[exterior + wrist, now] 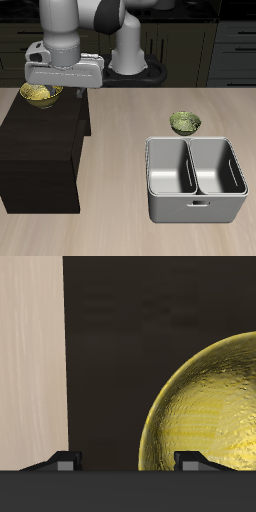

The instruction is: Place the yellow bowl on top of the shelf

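Note:
The yellow bowl (40, 95) sits upright on the flat top of the dark shelf (40, 150), near the shelf's back edge. My gripper (62, 90) hangs just above the shelf top, right by the bowl. In the wrist view the gripper (128, 463) has its two fingertips (66, 461) spread wide apart. One fingertip is over the bowl's speckled inside (215, 416). The other is over the bare dark shelf top (140, 326). Nothing is clamped between them.
A greener olive bowl (185, 122) stands on the table behind the grey two-compartment bin (195, 178). The light wooden table (110, 130) shows between the shelf and the bin, and beside the shelf in the wrist view (30, 356).

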